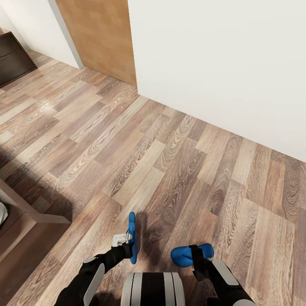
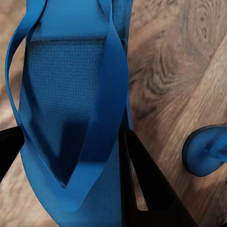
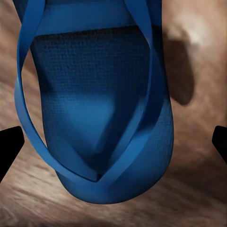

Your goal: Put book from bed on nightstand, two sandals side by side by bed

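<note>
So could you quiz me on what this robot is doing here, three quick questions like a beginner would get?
1. True or false: each gripper holds a blue sandal.
2. How does the left sandal sit in the left gripper? A flat, B on edge.
3. What surface lies below the arms?

Key:
1. True; the right gripper holds the right sandal.
2. B.
3. The wood-plank floor.

Both my arms are bent in low; left pincer (image 1: 128, 245) and right pincer (image 1: 196, 256) each seemingly clamp a sandal.
</note>
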### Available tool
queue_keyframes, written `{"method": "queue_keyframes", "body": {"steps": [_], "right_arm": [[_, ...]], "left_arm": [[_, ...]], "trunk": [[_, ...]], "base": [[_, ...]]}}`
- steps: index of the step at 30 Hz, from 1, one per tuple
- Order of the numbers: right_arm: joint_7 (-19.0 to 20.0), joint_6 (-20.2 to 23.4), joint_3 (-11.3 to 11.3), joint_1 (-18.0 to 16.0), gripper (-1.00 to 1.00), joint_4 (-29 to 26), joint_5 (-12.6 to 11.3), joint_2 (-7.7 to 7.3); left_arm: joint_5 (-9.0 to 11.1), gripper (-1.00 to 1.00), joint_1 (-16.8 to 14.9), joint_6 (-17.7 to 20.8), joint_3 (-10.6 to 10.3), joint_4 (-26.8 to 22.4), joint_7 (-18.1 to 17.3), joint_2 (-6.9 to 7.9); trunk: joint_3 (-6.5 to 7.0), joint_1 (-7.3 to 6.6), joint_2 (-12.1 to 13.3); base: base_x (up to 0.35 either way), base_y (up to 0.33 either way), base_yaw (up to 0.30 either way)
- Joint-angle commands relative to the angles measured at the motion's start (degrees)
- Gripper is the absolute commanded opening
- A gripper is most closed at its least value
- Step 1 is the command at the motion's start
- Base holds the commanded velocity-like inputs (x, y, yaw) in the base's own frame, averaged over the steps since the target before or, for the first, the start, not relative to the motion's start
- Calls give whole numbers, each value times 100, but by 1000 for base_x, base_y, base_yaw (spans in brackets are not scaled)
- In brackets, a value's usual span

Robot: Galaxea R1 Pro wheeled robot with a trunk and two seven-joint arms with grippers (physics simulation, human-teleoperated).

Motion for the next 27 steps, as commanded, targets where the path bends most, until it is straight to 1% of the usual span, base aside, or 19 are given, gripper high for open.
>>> {"method": "queue_keyframes", "body": {"steps": [1, 3, 4, 24, 27], "right_arm": [[-37, 25, -36, 0, 100, -13, -27, 6], [-37, 27, -36, 0, 100, -13, -27, 6], [-37, 26, -36, 0, -100, -13, -27, 6], [-37, 27, -36, 0, -100, -13, -27, 6], [-37, 25, -36, 0, -100, -13, -27, 6]], "left_arm": [[48, -100, 0, 50, 1, -7, 5, 0], [48, -100, 0, 50, 1, -7, 5, 0], [48, -100, 0, 50, 1, -7, 5, 0], [48, -100, 0, 55, 1, -7, 5, 0], [48, -100, 0, 56, 1, -7, 5, 0]], "trunk": [[-3, -1, -1], [-3, -1, -1], [-3, -1, -1], [-3, -1, -1], [63, -9, 3]], "base": [[0, 0, 0], [0, 0, 0], [0, 0, 0], [0, 0, 0], [0, 0, 0]]}}
